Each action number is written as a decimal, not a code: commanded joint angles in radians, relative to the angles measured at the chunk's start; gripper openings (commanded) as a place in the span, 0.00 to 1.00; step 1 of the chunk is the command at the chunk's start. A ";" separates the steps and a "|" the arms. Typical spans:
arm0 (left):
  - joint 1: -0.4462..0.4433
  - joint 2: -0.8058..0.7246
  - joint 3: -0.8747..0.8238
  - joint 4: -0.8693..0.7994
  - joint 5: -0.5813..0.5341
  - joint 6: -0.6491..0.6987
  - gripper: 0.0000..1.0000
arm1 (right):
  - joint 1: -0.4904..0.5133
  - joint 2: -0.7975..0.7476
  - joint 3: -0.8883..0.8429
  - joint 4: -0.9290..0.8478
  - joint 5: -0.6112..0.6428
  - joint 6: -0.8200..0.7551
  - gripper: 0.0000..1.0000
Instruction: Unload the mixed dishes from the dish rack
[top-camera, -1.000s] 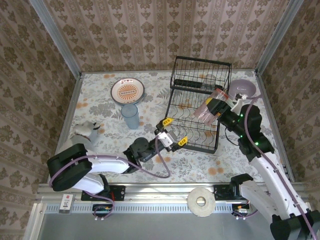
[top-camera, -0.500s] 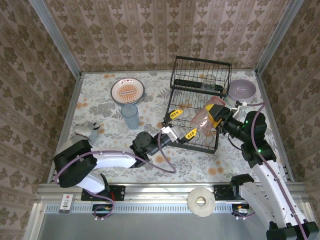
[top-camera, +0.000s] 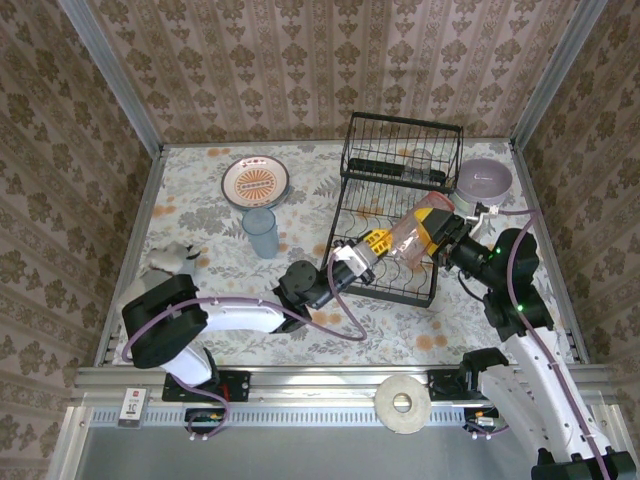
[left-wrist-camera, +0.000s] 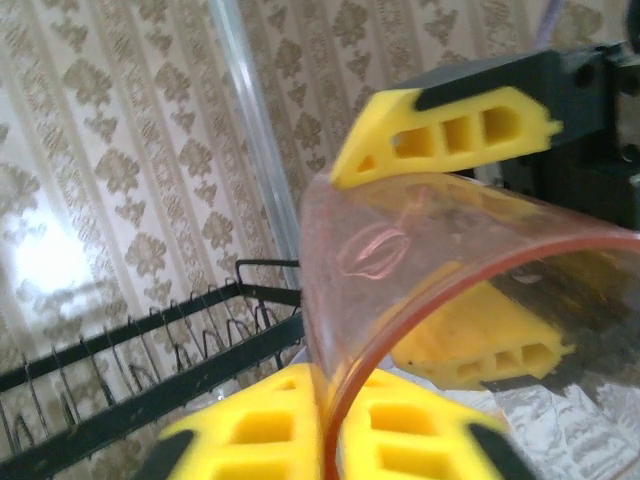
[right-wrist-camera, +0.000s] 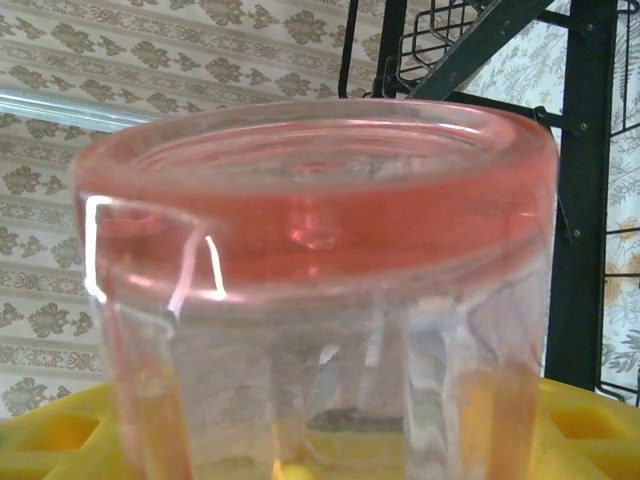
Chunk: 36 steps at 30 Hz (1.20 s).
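Top view, 9 o'clock edge of table (top-camera: 200, 205): pale crumpled object (top-camera: 172, 260), not identifiable. At 11 o'clock, orange-patterned plate (top-camera: 255, 182) lies flat on the table; bluish tumbler (top-camera: 261, 233) stands upright just at the plate's 6 o'clock, apart from it. Left arm reaches from its base toward 2 o'clock; left gripper (top-camera: 374, 243) sits at the front-left part of the dish rack (top-camera: 404, 121). Pink tumbler (top-camera: 408, 235) is held on its side above the rack's lower front section, mouth toward 7 o'clock, base toward 1 o'clock. Left wrist view: own yellow fingers (left-wrist-camera: 250, 432) lie one each side of the tumbler wall at the rim, no gap visible, so the pincer reads as clenched on the rim. Same view: the other arm's yellow fingers sit above and below the tumbler body. Right gripper (top-camera: 428, 231) comes in from 3 o'clock, grasping the pink tumbler at its base end; right wrist view has the thick pink base close up with yellow fingers beneath it. Rack's upper shelf, at 12 o'clock, carries a clear glass (top-camera: 421, 160) and a dark item, too small to name. Lilac bowl (top-camera: 485, 180) rests on a pale green bowl just beside the rack at its 3 o'clock. Pale tape roll (top-camera: 385, 400) lies on the near rail at 6 o'clock.
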<state>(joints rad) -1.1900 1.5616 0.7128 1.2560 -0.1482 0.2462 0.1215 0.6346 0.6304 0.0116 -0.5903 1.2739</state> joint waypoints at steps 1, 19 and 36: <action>-0.001 -0.065 0.033 -0.053 -0.061 -0.062 0.00 | 0.014 -0.006 -0.023 0.047 -0.041 0.015 0.26; 0.315 -0.536 0.539 -2.061 -0.295 -0.677 0.00 | 0.109 -0.095 -0.004 -0.031 0.307 -0.536 1.00; 0.854 -0.232 1.001 -2.572 0.158 -0.478 0.00 | 0.521 -0.128 -0.214 0.166 0.520 -1.118 1.00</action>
<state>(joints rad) -0.3557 1.3140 1.6516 -1.2564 -0.0601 -0.2756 0.6060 0.5278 0.4400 0.0906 -0.1246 0.3016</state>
